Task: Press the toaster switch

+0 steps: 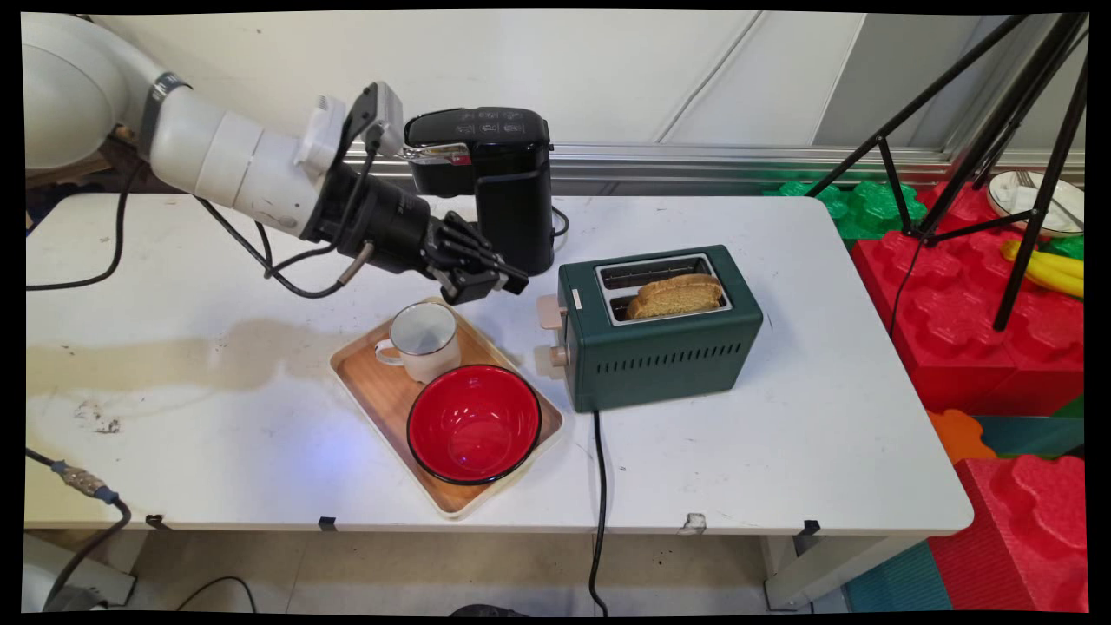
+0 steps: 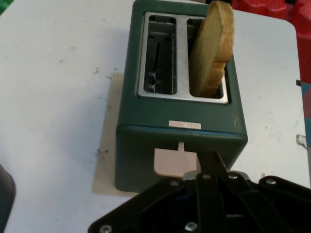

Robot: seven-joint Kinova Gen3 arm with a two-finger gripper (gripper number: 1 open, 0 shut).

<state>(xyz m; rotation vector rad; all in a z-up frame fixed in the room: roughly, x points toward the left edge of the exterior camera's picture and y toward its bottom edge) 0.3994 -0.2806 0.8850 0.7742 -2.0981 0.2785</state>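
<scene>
White table (image 1: 781,417), bread slice (image 1: 675,295) in green toaster (image 1: 660,351), closed empty fingers (image 1: 512,276) nearby.

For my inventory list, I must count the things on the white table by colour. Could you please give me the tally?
Black: 1, the coffee machine
Green: 1, the toaster
Red: 1, the bowl
White: 1, the mug
Brown: 2, the wooden tray and the bread slice in the toaster
Total: 6
</scene>
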